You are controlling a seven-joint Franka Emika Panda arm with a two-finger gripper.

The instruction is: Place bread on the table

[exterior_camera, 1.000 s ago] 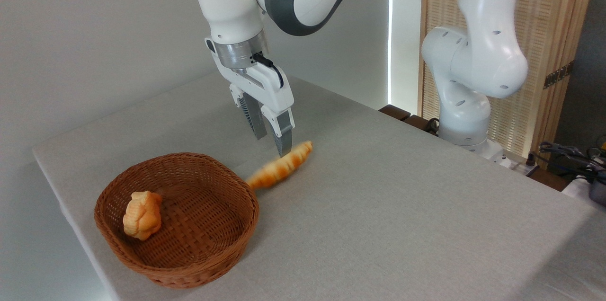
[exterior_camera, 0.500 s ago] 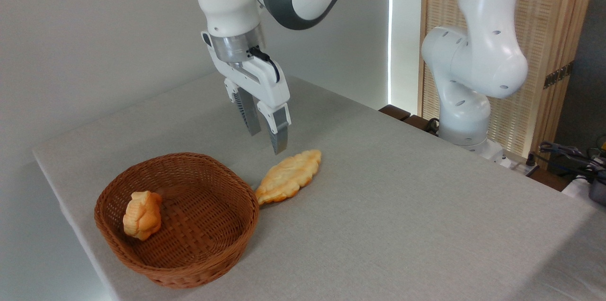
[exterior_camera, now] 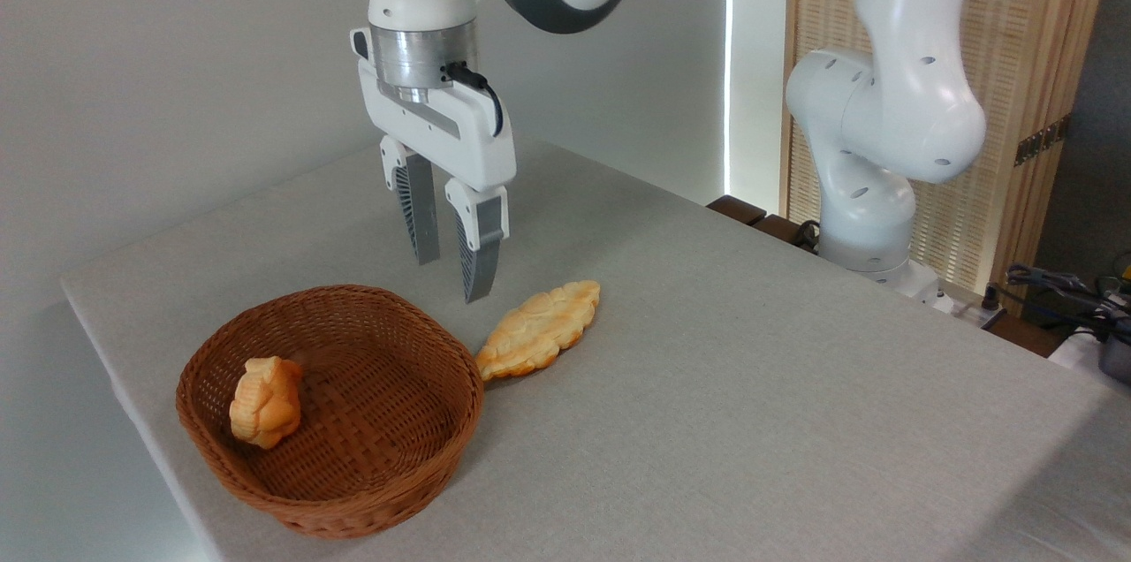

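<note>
The long croissant-shaped bread [exterior_camera: 539, 330] lies flat on the bench [exterior_camera: 751, 385], on the grey-beige cloth, its ridged golden top facing up. It runs on a slant, one tapered end pointing toward the back right, the other touching or all but touching the rim of the round wicker basket [exterior_camera: 389, 465]. The whole loaf is outside the basket.

The gripper [exterior_camera: 451, 279] hangs in the air above the bench, just behind the basket's far rim and to the left of the bread. Its jaws point straight down and stand apart with a wide gap between them, and nothing is between them. The fingertips are clear of both the bread and the basket.

Inside the basket, against its left wall, sits a small knobbly golden bun [exterior_camera: 265, 401], well apart from the loaf.

The white arm's base [exterior_camera: 870, 226] stands at the far right edge of the bench, in front of a slatted wooden screen [exterior_camera: 1043, 58].
</note>
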